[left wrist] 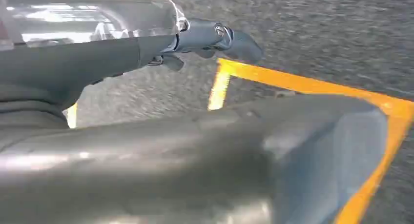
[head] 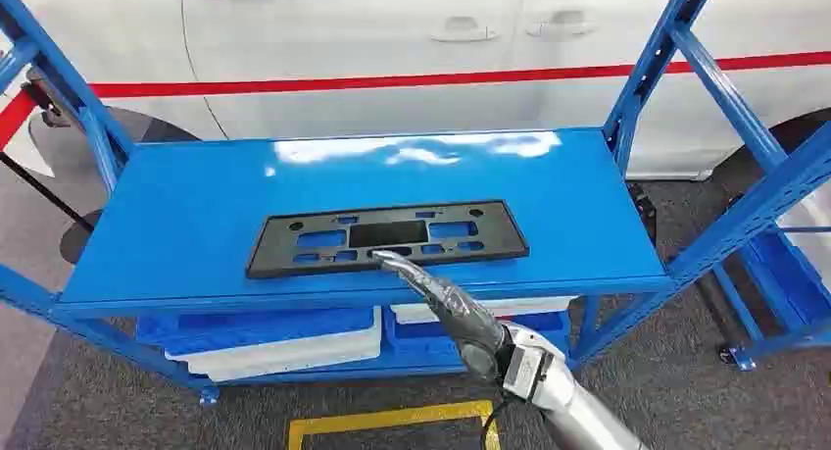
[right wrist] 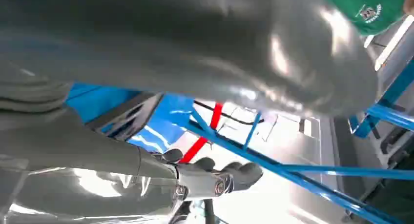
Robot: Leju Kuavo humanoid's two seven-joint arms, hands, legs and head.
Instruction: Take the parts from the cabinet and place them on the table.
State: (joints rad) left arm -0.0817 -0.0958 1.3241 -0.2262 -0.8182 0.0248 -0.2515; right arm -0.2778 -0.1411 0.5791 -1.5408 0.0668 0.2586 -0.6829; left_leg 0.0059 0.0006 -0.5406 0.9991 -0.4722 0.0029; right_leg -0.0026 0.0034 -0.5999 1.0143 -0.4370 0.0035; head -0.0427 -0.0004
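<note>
black plate (head: 385,237) flat on blue shelf (head: 196,215); right robot hand (head: 446,303) fingertips touch its near edge (grip unclear)

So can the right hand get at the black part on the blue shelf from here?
Probably yes: the right hand already reaches the near edge of the black part, which lies flat on the open blue shelf with nothing between them.

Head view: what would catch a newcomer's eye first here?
A long black plastic part lies flat in the middle of the bright blue shelf. The right hand reaches up from below, its fingertips at the part's near edge. Behind the rack stands a white car with a red stripe.
</note>
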